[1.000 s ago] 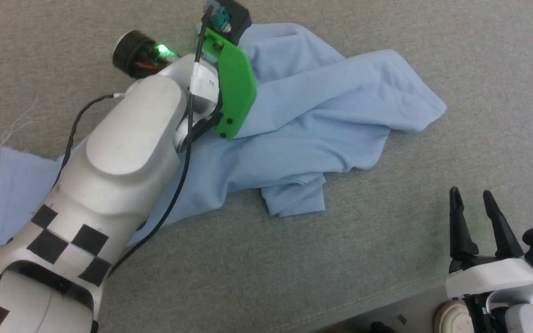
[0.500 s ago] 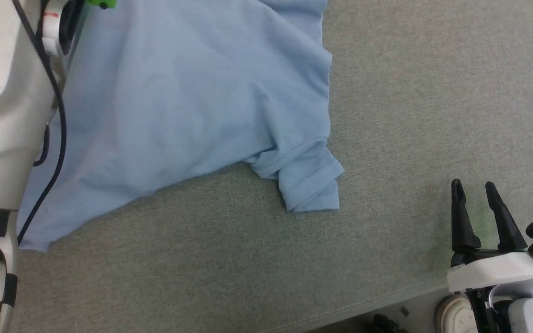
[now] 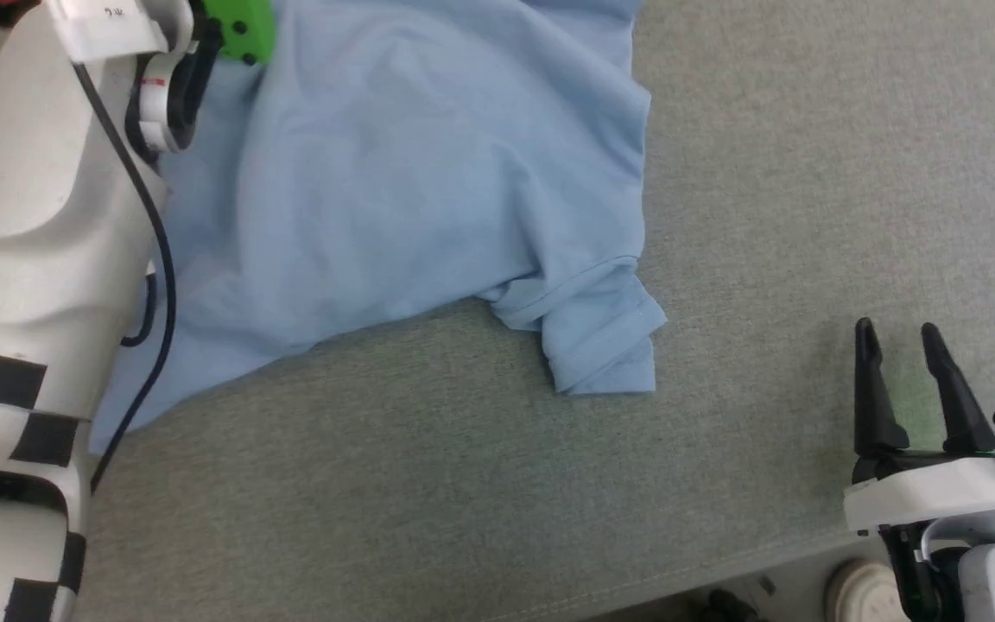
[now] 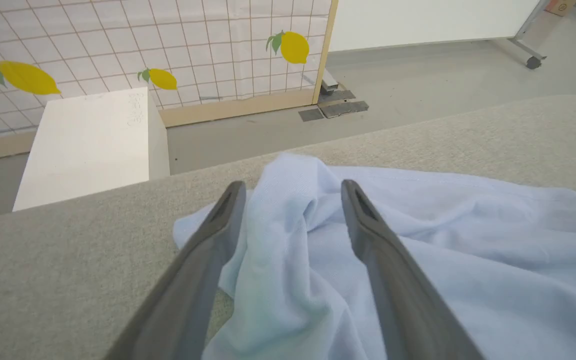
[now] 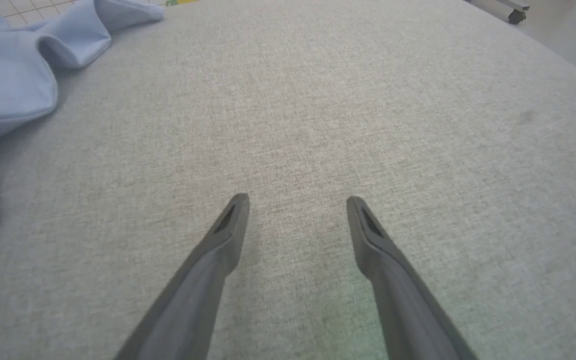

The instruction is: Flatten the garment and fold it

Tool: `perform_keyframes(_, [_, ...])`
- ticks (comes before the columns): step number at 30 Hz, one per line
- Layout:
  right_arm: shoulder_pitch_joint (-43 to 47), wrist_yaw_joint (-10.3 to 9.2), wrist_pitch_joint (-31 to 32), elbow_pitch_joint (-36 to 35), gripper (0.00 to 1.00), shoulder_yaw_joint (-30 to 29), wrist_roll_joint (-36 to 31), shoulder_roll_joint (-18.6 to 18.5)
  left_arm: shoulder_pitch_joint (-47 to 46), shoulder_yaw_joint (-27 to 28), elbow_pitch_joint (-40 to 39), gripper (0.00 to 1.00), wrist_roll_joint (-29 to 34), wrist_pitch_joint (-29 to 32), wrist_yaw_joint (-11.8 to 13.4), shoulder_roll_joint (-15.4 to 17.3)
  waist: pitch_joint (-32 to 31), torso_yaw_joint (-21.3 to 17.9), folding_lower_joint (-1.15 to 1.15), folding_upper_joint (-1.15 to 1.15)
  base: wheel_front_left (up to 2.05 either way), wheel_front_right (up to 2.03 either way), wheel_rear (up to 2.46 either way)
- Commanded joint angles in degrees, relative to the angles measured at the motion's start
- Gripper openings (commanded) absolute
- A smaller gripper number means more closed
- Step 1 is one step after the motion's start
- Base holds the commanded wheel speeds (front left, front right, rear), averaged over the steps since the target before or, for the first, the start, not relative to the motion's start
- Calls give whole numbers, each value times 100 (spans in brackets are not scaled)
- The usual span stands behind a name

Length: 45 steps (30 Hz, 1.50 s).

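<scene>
The light blue garment [image 3: 394, 173] lies spread on the grey fabric surface [image 3: 497, 484], one short sleeve [image 3: 605, 333] pointing toward the near edge. My left arm reaches over its left side and out past the top of the head view. In the left wrist view my left gripper [image 4: 293, 187] stands open just above a bunched far edge of the garment [image 4: 293, 240], cloth lying loose under its fingers. My right gripper [image 3: 899, 333] is open at the lower right, apart from the garment, and over bare surface in its own view [image 5: 298, 202]. The garment's folds [image 5: 13, 85] show at that view's upper left.
The surface's near edge [image 3: 722, 566] runs along the bottom right, with floor beyond. Past the far edge, the left wrist view shows a white box [image 4: 88, 140], a tiled panel with lemon prints [image 4: 168, 45] and a grey floor [image 4: 418, 85].
The head view has shifted only slightly. The crumpled garment has been drawn out much flatter. My left gripper has opened and let go of the cloth.
</scene>
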Motion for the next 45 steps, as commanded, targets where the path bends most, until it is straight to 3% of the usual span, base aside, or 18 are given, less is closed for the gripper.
perform_keyframes(1, [-8, -8, 21, -51, 100, -33, -50, 7, 84, 25, -116, 100, -77, -149, -68, -40, -303, 249, 0, 0, 0, 0, 0])
perform_keyframes(7, [238, -8, 187, -297, 100, -166, -190, 7, 600, 90, -1024, 100, -114, -1055, -158, -91, -880, 577, 0, 0, 0, 0, 0])
perform_keyframes(12, [483, -8, 362, -555, 100, -264, -276, 7, 1571, 51, -2011, 100, 23, -1619, 92, 62, -1309, 785, 0, 0, 0, 0, 0])
perform_keyframes(18, [831, -8, 593, -863, 100, -352, -315, 7, 3237, 67, -3104, 100, 235, -2187, 850, 289, -1724, 1035, 0, 0, 0, 0, 0])
perform_keyframes(24, [1114, -8, 730, -1042, 100, -382, -303, 7, 5001, 330, -3930, 100, 328, -2772, 1665, 174, -1984, 1241, 0, 0, 0, 0, 0])
perform_keyframes(28, [1263, -8, 776, -1095, 100, -395, -271, 7, 6079, 438, -4302, 100, 499, -2846, 1989, -77, -2136, 1389, 0, 0, 0, 0, 0])
perform_keyframes(31, [1364, -8, 806, -1099, 100, -394, -257, 7, 6700, 494, -4333, 100, 599, -2851, 1907, -303, -2252, 1509, 0, 0, 0, 0, 0])
perform_keyframes(38, [1379, -8, 1032, -1265, 100, -425, -434, 7, 7137, 631, -4082, 100, 729, -2853, 1399, -716, -2425, 1870, 0, 0, 0, 0, 0])
perform_keyframes(42, [968, -8, 1633, -1523, 100, -331, -570, -27, 7090, 747, -4005, 100, 880, -2853, 1172, -894, -2370, 2007, 0, 0, 0, 0, 0])
perform_keyframes(45, [480, -8, 2462, -1598, 100, -151, -497, -340, 7039, 797, -3965, 100, 1022, -2853, 1027, -1028, -2237, 2085, 0, 0, 0, 0, 0])
